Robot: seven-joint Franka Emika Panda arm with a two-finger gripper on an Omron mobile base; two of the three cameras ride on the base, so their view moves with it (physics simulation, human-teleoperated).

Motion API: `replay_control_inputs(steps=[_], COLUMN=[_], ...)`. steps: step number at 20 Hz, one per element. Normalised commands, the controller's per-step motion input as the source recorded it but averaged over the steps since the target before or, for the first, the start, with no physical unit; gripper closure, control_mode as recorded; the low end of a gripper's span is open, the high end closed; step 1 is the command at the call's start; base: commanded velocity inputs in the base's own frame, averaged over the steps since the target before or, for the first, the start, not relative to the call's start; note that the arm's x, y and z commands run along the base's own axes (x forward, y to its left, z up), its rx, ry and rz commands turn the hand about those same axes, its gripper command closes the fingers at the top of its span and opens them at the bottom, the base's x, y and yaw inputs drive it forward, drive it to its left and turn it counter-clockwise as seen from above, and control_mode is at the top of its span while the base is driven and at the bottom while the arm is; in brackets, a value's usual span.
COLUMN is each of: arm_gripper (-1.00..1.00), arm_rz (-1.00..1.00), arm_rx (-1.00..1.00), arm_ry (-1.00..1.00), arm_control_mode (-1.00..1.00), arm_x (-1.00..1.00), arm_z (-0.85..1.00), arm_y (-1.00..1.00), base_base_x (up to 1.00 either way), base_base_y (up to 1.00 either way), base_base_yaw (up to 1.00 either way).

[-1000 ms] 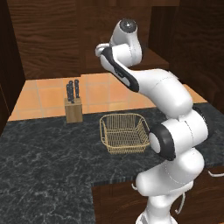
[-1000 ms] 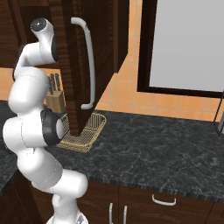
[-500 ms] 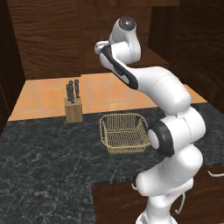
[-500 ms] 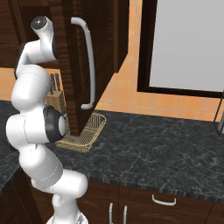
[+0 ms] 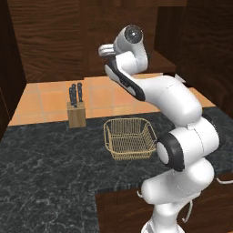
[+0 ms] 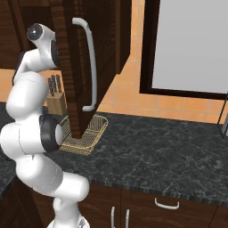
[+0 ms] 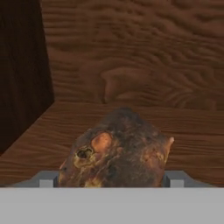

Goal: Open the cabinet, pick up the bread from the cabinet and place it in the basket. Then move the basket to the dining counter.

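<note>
Bread (image 7: 117,151), a small rounded brown loaf, lay on the open dark wood-grain cabinet's (image 6: 71,67) shelf; you couldn't tell whether your gripper grasped it. Golden wire basket (image 5: 129,138) waited at 6 o'clock, unfilled.

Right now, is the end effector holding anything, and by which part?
Cannot be told. In the hand view the bread sits on the cabinet shelf, filling the space between the fingertips, but whether they touch its sides is hidden.

Cabinet (image 6: 67,67) is showing dark wood grain, matt; its handle (image 6: 90,62) is looking like smooth silver metal. Bread (image 7: 114,151), lower centre, is appearing rough, crusty. Basket (image 5: 129,139) is reading as golden wire mesh. Counter (image 6: 156,156) is showing black speckled stone.
</note>
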Motion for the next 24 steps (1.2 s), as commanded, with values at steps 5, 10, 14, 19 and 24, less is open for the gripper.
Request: replay_control_inputs(steps=[5, 10, 14, 19, 24], arm_gripper=[1.00, 1.00, 1.00, 1.00, 1.00], arm_rz=[0.00, -0.01, 0.00, -0.01, -0.02], arm_rx=[0.03, 0.02, 0.00, 0.00, 0.00], arm_ry=[-0.15, 0.00, 0.06, 0.20, 0.41], arm_control_mode=[-1.00, -1.00, -1.00, -1.00, -1.00], arm_x=[-0.93, -1.00, -1.00, -1.00, -1.00], arm_z=[0.49, 0.36, -0.01, -0.02, -0.12], arm_y=[0.00, 0.00, 0.00, -0.01, 0.00], base_base_x=[0.00, 0.00, 0.00, 0.00, 0.00], base_base_y=[0.00, 0.00, 0.00, 0.00, 0.00], base_base_yaw=[0.00, 0.00, 0.00, 0.00, 0.00])
